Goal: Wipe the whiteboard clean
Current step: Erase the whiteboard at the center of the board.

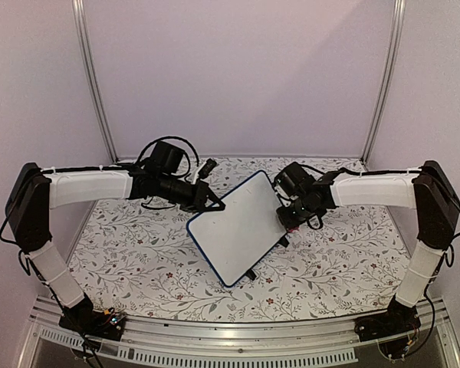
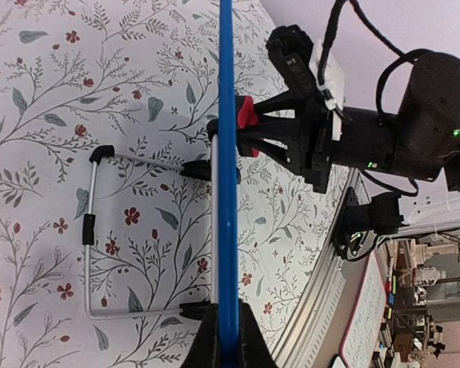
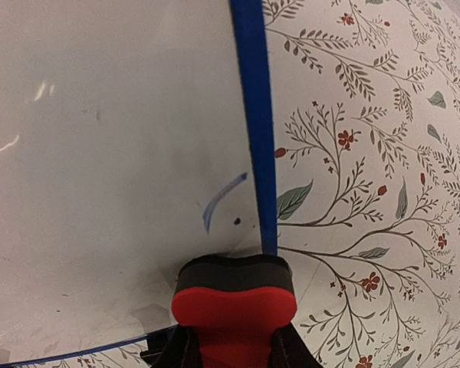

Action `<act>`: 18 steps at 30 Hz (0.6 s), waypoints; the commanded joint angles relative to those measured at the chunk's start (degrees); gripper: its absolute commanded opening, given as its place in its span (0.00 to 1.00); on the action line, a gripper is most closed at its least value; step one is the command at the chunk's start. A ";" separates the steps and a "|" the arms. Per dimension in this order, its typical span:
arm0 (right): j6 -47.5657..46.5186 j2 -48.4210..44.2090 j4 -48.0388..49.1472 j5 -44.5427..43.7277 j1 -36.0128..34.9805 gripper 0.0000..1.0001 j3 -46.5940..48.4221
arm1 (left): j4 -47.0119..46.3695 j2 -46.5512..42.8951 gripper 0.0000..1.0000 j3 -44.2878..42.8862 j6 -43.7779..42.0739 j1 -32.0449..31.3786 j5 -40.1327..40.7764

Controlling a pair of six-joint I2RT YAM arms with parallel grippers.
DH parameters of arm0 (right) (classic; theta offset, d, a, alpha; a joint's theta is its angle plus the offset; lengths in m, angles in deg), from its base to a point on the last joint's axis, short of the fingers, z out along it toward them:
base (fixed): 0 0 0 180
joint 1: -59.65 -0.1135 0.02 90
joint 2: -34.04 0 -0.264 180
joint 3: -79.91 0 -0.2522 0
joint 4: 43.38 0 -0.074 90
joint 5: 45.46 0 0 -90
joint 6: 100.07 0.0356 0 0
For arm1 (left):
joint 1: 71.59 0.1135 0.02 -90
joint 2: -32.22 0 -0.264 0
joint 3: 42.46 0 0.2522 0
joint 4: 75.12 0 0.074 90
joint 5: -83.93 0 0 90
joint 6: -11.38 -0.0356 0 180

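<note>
The whiteboard (image 1: 238, 226) stands tilted on its wire stand (image 2: 92, 230) in the middle of the table. My left gripper (image 2: 228, 337) is shut on its dark-blue frame (image 2: 228, 153) at the board's left edge (image 1: 213, 204). My right gripper (image 3: 234, 346) is shut on a red eraser block (image 3: 234, 303), whose black felt side presses against the board's corner near the right edge (image 1: 285, 221). A short blue marker stroke (image 3: 219, 201) and a small dot (image 3: 237, 221) lie on the white surface just ahead of the eraser. The rest of the surface in view looks wiped.
The floral tablecloth (image 1: 138, 253) covers the table around the board. The metal rail (image 1: 230, 341) runs along the near edge between the arm bases. Walls close off the back and sides.
</note>
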 commanded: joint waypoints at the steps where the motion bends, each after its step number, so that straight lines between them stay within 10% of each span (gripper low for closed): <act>1: 2.37 -1.87 2.98 1.06 0.27 0.24 -4.93 | -1.94 0.30 0.00 0.45 -0.27 0.39 -2.37; 18: -0.84 4.08 -1.11 -3.29 0.53 0.25 11.35 | -1.91 0.02 0.00 0.67 -0.34 0.34 -2.16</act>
